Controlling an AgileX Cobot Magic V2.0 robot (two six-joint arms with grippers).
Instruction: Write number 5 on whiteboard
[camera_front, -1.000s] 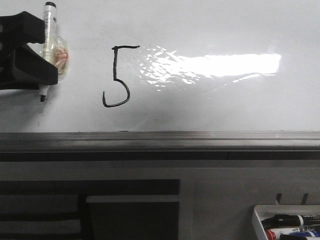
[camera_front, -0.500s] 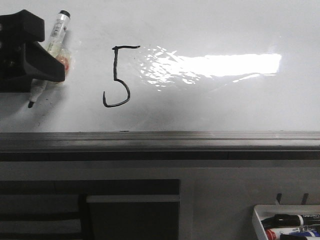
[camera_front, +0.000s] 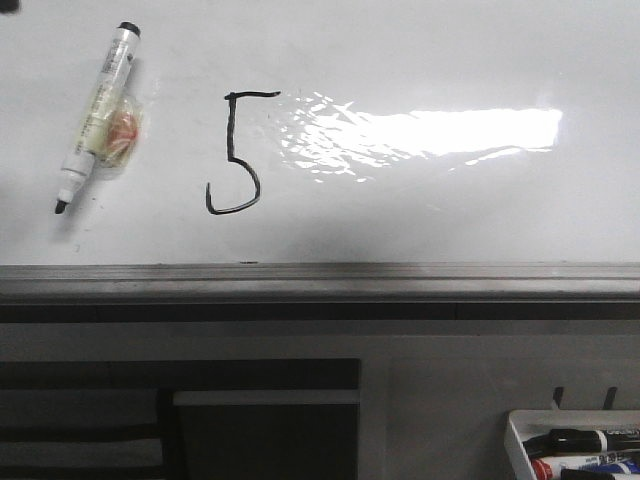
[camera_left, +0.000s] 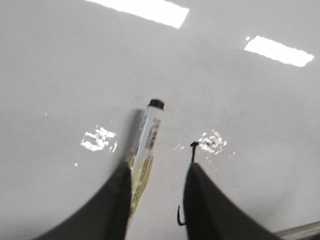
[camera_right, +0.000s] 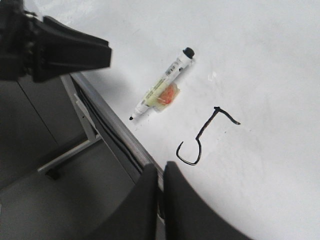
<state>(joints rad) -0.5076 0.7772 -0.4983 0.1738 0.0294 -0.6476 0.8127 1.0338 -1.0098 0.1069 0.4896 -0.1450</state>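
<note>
Number 5 drawn in black on whiteboard; marker lies tilted to its left, apart (tip lowest); glare to its right; pen tray at lower right

black number 5 on the glossy white whiteboard; at nine o'clock, a white marker, black-capped, orange patch.

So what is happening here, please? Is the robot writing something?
The writing looks finished. A black number 5 stands on the whiteboard, and the marker lies uncapped on the board to its left, with nothing gripping it. The left hand hangs open, drawn back from the marker. The right hand is shut and empty, near the board's edge.
</note>
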